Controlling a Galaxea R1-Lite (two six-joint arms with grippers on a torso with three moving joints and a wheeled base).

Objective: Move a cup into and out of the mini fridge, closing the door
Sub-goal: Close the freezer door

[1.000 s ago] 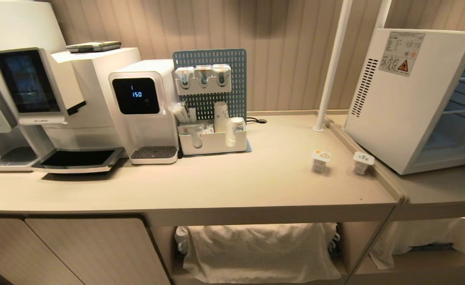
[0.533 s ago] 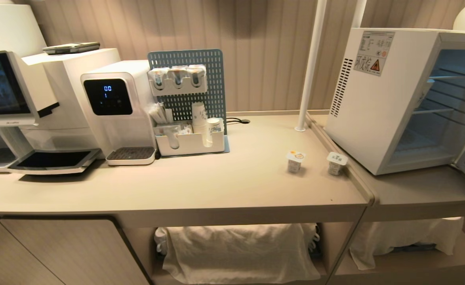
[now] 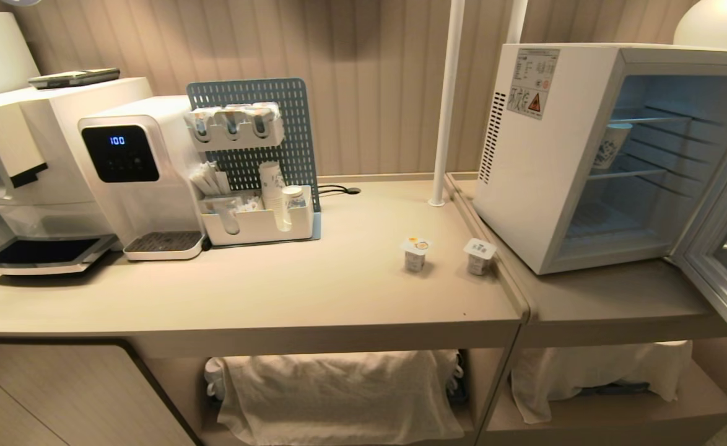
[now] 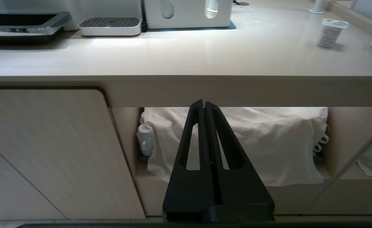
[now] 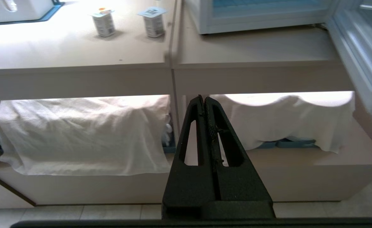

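Cup (image 3: pixel 610 145): paper, printed, upright on the lower wire shelf inside the fridge (image 3: pixel 543 161), right of the head frame. Door (image 3: pixel 719 260): swung wide, at the far right edge. Two small sealed tubs (image 3: pixel 415 253) (image 3: pixel 479 256): on the counter (image 3: pixel 314 291), centre frame, near the fridge. Left gripper (image 4: pixel 204 106) and right gripper (image 5: pixel 203 101): both pinched closed, empty, held low before the cloth-draped shelves under the counter. Handling note: likely step is lifting the cup out; spread the fingers before reaching, enter level between shelves, grip mid-body lightly, clear the door frame.
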